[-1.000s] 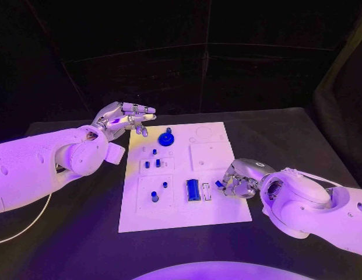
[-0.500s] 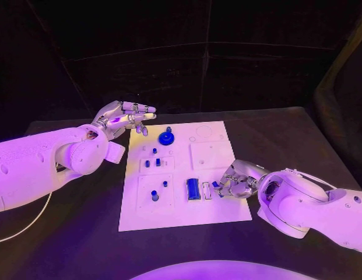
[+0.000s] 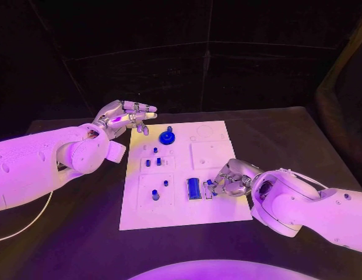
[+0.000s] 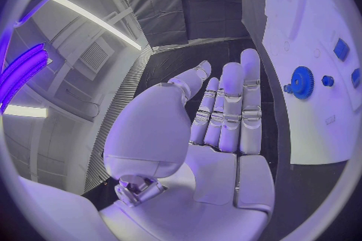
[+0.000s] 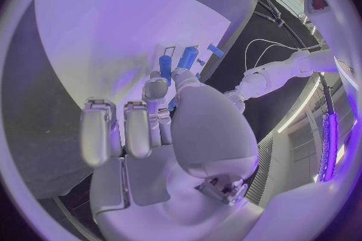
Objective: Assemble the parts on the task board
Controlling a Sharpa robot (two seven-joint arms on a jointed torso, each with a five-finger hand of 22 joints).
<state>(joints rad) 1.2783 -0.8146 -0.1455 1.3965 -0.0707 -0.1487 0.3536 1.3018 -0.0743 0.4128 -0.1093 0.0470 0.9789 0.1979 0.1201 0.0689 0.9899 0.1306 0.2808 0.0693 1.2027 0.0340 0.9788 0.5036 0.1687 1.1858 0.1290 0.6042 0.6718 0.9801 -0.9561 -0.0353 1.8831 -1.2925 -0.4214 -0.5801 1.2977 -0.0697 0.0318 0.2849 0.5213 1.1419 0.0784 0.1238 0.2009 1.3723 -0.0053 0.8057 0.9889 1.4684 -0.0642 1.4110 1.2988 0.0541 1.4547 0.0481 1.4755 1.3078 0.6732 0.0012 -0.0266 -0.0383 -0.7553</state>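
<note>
The task board (image 3: 185, 175) lies in the middle of the table (image 3: 298, 134). The blue gear (image 3: 167, 137) and several small blue parts (image 3: 151, 163) already sit on it. The right hand (image 3: 231, 179) pinches a small blue piece (image 3: 210, 188) beside the blue block (image 3: 194, 189), not yet seated I think. The left hand (image 3: 123, 116) hovers empty, fingers spread.

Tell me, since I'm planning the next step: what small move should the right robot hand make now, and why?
Probably lower the right robot hand a little toward the empty slot beside the long blue block on the white board. In the right wrist view a small blue piece seems pinched at its fingertips, near that block. The left robot hand hovers open off the board's far corner.
</note>
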